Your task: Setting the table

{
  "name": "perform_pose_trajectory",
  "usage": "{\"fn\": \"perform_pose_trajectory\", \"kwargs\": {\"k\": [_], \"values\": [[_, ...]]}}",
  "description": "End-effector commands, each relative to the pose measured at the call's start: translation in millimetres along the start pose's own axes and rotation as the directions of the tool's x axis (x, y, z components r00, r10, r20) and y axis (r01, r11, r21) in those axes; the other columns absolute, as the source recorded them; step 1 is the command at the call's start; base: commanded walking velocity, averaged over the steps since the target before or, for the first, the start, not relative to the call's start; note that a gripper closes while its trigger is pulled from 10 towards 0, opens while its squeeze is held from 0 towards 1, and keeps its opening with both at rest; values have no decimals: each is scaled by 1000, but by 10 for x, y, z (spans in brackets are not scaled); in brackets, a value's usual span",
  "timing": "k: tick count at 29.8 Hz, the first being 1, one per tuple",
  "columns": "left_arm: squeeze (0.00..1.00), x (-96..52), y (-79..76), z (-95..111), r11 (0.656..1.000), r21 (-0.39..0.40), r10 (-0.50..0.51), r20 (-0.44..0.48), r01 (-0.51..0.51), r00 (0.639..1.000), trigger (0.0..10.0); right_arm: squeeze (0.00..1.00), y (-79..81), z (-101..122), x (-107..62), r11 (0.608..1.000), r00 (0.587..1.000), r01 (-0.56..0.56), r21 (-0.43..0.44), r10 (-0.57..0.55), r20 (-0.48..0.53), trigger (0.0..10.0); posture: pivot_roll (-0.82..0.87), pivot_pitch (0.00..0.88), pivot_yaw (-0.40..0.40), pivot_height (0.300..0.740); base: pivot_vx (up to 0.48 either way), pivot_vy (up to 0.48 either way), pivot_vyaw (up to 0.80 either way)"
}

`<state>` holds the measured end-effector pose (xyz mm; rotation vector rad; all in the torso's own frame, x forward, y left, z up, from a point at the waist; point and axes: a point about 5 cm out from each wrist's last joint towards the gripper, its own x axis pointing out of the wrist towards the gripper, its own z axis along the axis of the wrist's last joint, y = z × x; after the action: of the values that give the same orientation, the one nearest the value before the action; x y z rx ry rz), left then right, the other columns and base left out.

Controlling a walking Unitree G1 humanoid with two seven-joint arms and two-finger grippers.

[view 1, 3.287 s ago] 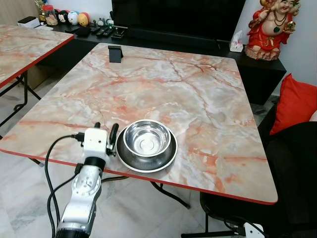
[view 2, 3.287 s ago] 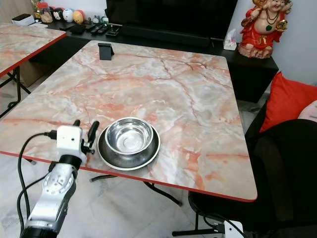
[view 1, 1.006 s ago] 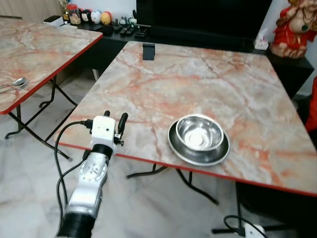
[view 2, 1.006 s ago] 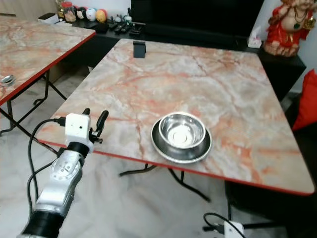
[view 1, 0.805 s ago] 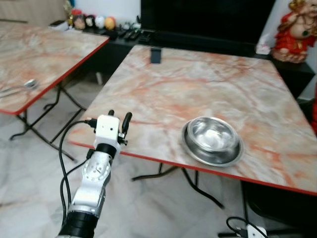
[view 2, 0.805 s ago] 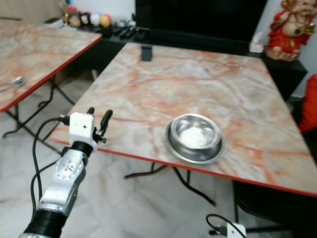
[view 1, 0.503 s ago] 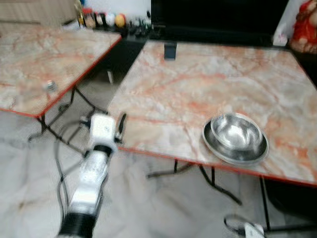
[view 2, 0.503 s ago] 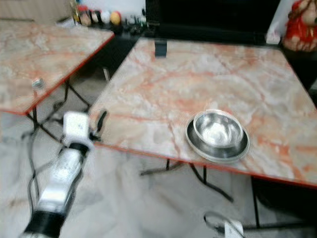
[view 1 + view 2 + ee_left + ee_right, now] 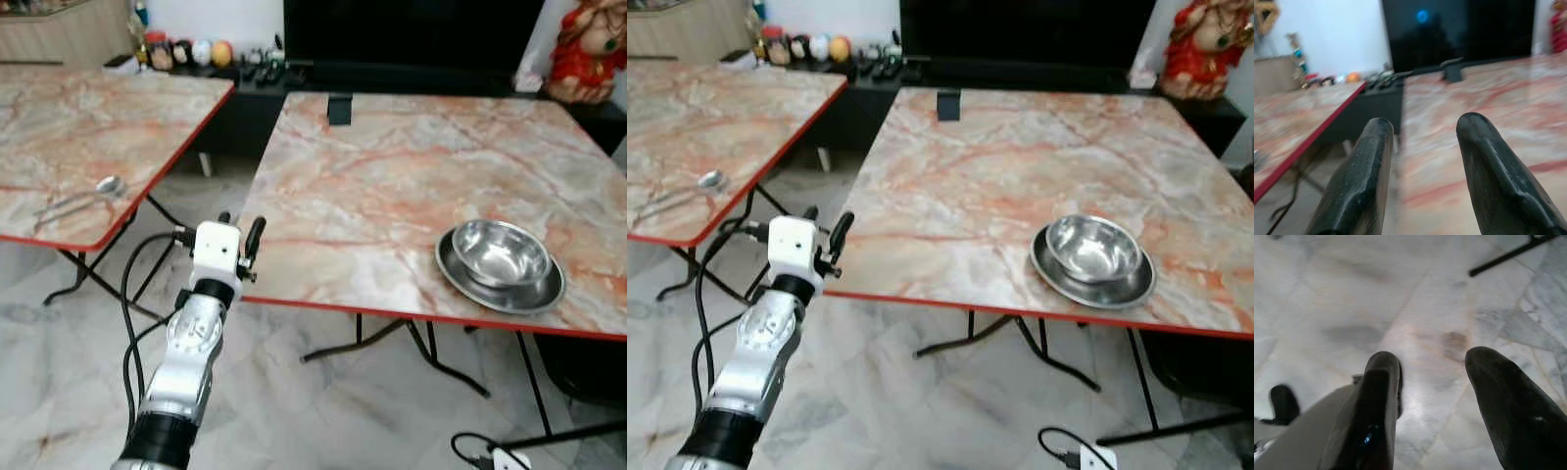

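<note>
Steel bowl [image 9: 505,253] nested in its plate [image 9: 501,286] near the marble surface's [image 9: 392,166] red front edge — left end effector [image 9: 238,231] released, empty, beside the corner, raised well clear — spoon [image 9: 80,198] lies on the neighbouring surface [image 9: 69,117].

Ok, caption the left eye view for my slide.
Left gripper open at the table's corner; steel bowl nested in a plate near its front edge, spoon on the neighbouring table.
</note>
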<state>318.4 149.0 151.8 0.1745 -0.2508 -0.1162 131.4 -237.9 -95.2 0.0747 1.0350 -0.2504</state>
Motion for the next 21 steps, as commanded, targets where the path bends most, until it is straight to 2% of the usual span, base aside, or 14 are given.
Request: {"fn": "perform_pose_trajectory", "kwargs": {"k": [1, 21], "values": [[0, -1, 25, -13, 1000, -8, 13, -7, -13, 1000, 10000, 0, -9, 30, 3, 1000, 1000, 2, -1, -2, 10, 10000, 100, 0, -31, 740, 0, 322, 0], [0, -14, 10, -24, 1000, -14, 16, -15, -16, 1000, 10000, 0, -23, 46, 4, 1000, 1000, 3, -4, -3, 15, 10000, 103, 0, -41, 740, 0, 325, 0]]}}
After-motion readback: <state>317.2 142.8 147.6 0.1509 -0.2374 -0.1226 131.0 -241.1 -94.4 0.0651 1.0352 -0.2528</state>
